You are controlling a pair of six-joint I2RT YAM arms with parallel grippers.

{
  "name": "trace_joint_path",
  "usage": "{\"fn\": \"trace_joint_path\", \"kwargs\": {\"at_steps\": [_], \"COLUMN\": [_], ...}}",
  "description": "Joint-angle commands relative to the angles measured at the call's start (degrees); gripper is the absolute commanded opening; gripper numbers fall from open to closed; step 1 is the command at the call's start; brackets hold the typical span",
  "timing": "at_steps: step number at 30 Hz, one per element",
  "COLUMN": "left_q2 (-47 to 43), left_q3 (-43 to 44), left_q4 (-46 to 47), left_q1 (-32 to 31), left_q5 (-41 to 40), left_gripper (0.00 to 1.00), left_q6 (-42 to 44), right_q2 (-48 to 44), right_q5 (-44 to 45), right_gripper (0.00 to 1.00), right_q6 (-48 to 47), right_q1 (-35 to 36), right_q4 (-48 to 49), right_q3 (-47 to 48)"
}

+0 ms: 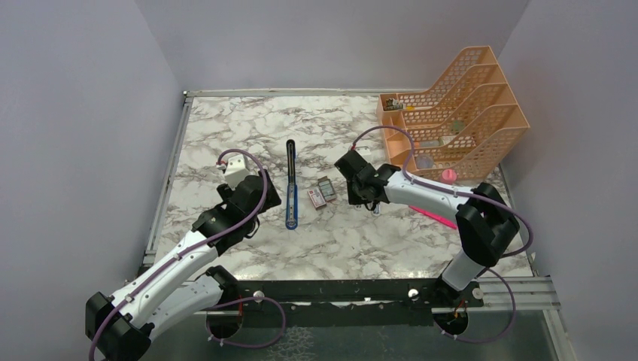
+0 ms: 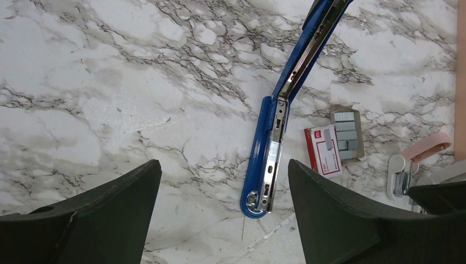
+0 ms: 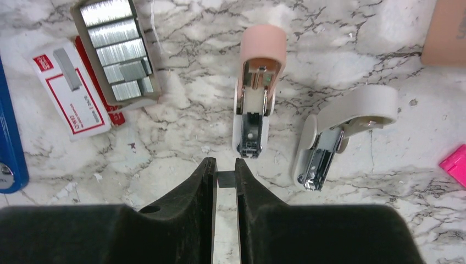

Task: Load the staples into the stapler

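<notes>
While the left gripper (image 2: pixel 222 165) hangs with its jaws spread wide and nothing between them, just left of the blue stapler (image 1: pixel 291 188), it is taking no part in the loading. The blue stapler lies opened out flat near the middle of the marble table (image 1: pixel 226 128). Its long axis runs from the near edge toward the far one. The black top arm (image 1: pixel 290 154) points away from the arm bases, and the blue base carrying the silvery metal channel (image 2: pixel 273 154) points toward them, rounded tip nearest. Just right of it sit the staples: the red-and-white box (image 2: pixel 323 151) and, right against it, the grey tray (image 2: pixel 346 129) of strips. Further right, the right gripper (image 3: pixel 225 165) is pinched nearly closed on a short staple strip (image 3: pixel 225 179). It hovers over bare marble near a pink-topped mini stapler (image 3: pixel 258 88) and a whitish mini stapler (image 3: pixel 340 129), the pink-topped one the target.

Doing this step well, I judge, means carrying the strip forward to the pink-topped mini stapler just ahead. The wrist should turn so the strip's length matches the channel's near-to-far line, and the strip should then be lowered squarely between the channel walls before release. The hold looks thin, so slow travel would be wise; a skewed strip would likely ride up on a wall. At far right stand an orange desk organiser (image 1: pixel 459 113) and a pink highlighter (image 1: pixel 436 216).
</notes>
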Motion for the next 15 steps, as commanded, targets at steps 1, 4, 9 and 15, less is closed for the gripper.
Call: {"fn": "trace_joint_path", "kwargs": {"at_steps": [1, 4, 9, 15], "left_q2": [0.23, 0.52, 1.01, 1.13], "left_q3": [0.26, 0.3, 0.47, 0.52], "left_q4": [1.06, 1.1, 1.06, 1.11], "left_q1": [0.15, 0.16, 0.23, 0.16], "left_q5": [-0.37, -0.32, -0.3, -0.41], "left_gripper": [0.86, 0.86, 0.86, 0.86], "left_q6": [-0.04, -0.16, -0.22, -0.09], "right_q2": [-0.52, 0.32, 1.96, 3.59], "right_q5": [4.63, 5.06, 5.42, 4.42], "right_gripper": [0.21, 0.21, 0.21, 0.21], "right_q6": [1.42, 1.86, 1.9, 0.99], "right_q1": [-1.53, -2.17, -2.89, -3.65], "right_q4": [3.79, 5.08, 6.83, 7.68], "right_q3": [1.34, 1.23, 1.45, 1.63]}}
